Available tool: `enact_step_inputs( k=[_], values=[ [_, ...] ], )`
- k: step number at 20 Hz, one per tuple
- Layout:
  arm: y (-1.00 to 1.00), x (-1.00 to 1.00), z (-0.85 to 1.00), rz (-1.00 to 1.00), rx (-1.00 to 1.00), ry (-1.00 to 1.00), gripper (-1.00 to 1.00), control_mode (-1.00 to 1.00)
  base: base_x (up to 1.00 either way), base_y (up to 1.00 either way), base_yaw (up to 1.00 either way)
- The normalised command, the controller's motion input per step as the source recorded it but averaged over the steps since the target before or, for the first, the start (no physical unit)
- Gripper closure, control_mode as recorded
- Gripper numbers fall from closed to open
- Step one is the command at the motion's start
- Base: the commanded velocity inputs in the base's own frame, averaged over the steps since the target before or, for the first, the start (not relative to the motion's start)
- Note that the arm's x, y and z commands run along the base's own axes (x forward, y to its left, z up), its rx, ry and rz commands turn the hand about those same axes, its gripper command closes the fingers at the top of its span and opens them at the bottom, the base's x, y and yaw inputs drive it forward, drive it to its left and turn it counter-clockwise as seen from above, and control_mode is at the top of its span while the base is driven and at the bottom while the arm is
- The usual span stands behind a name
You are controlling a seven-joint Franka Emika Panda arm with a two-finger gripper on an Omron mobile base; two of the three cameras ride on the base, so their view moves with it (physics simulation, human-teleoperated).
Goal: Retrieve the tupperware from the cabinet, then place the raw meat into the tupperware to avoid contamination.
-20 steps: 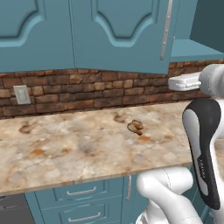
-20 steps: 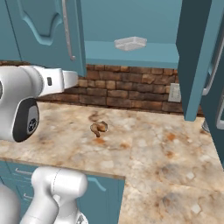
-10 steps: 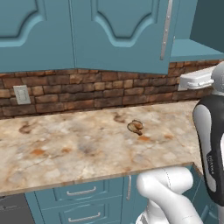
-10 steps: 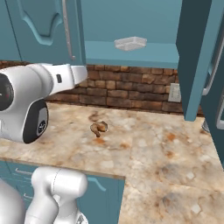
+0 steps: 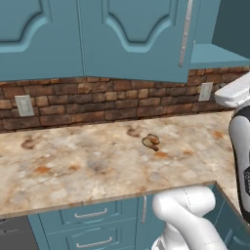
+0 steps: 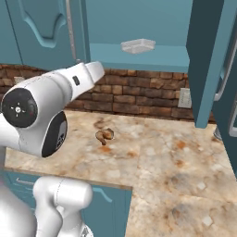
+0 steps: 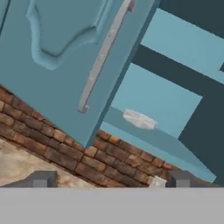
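The tupperware (image 6: 138, 45), a shallow translucent container, rests on the lower shelf of the open teal cabinet (image 6: 139, 62). In the hand view the tupperware (image 7: 140, 119) lies ahead on that shelf, just right of the swung-out cabinet door (image 7: 57, 65) with its long silver handle (image 7: 103, 57). My gripper (image 7: 111, 179) is open, its two fingertips (image 7: 41, 178) wide apart with nothing between them, still well short of the shelf. The raw meat (image 5: 151, 141), a small curled brown lump, lies on the marble counter (image 5: 88, 161); the right base view has the raw meat (image 6: 105, 135) below the cabinet.
The cabinet's right door (image 6: 208, 60) stands open and juts out over the counter. A brick backsplash (image 5: 97, 100) with wall outlets (image 5: 23, 105) runs behind the counter. Teal drawers (image 5: 90, 214) sit below the counter edge. My white forearm (image 6: 69, 83) crosses the left of the right base view.
My forearm has swung steadily to the right, toward the open cabinet. The meat and the tupperware have stayed where they were.
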Motion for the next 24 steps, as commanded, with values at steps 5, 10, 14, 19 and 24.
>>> enact_step_inputs(
  k=[5, 10, 14, 19, 24],
  values=[
    [-0.22, 0.08, -0.06, 0.13, -0.3, -0.15, -1.0, -1.0, 0.0, 0.0, 0.0],
    [-0.1, 0.22, -0.23, 0.13, -0.34, -0.17, -1.0, -1.0, 0.0, 0.0, 0.0],
    [0.0, 0.21, -0.12, 0.09, -0.38, -0.14, -1.0, -1.0, 0.0, 0.0, 0.0],
    [-0.03, 0.13, -0.01, 0.06, -0.39, -0.12, -1.0, -1.0, 0.0, 0.0, 0.0],
    [-0.08, 0.05, 0.11, 0.06, -0.24, -0.08, -1.0, -1.0, 0.0, 0.0, 0.0]
  ],
)
